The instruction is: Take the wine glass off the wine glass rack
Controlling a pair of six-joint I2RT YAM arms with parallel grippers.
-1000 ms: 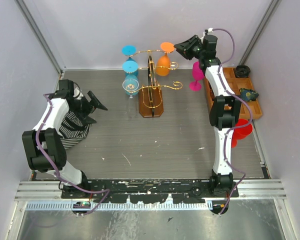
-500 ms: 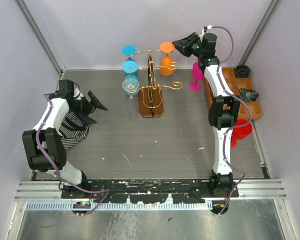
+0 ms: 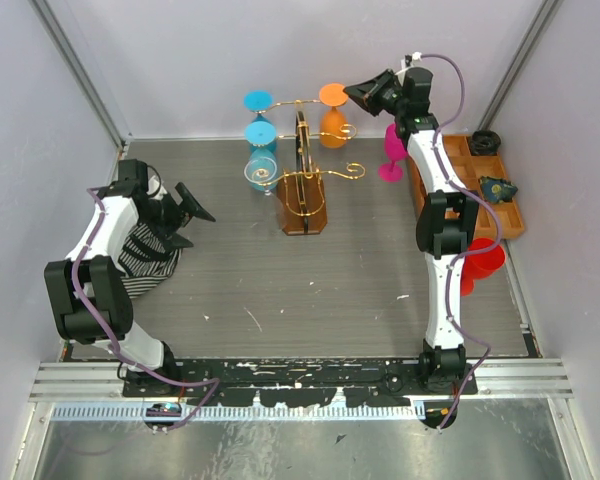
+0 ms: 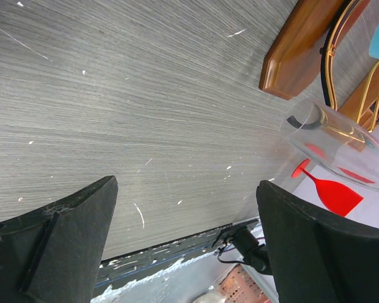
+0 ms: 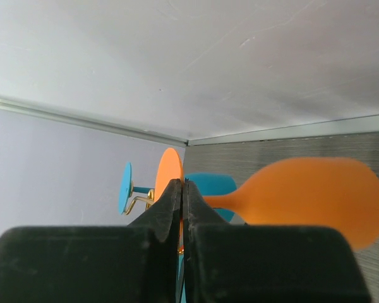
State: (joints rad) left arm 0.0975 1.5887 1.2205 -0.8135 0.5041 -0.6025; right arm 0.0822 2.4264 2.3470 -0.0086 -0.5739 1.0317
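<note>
The wine glass rack (image 3: 302,190), gold wire on a brown wooden base, stands at the back centre. An orange wine glass (image 3: 332,128) hangs upside down from its upper right arm, foot on top. My right gripper (image 3: 352,94) is at that foot's right edge. In the right wrist view its jaws (image 5: 182,183) are pressed together, with orange showing in the slit and the orange wine glass (image 5: 303,199) just beyond. My left gripper (image 3: 192,225) rests wide open at the far left, holding nothing (image 4: 186,183).
Two blue glasses (image 3: 259,118) and a clear glass (image 3: 261,172) hang on the rack's left side. A pink glass (image 3: 391,150) stands beside the orange-brown tray (image 3: 480,190). Red glasses (image 3: 480,260) lie by the right arm. A striped cloth (image 3: 145,255) lies under the left arm.
My right gripper has slid left to the orange glass's foot and closed its jaws. The left arm has not moved.
</note>
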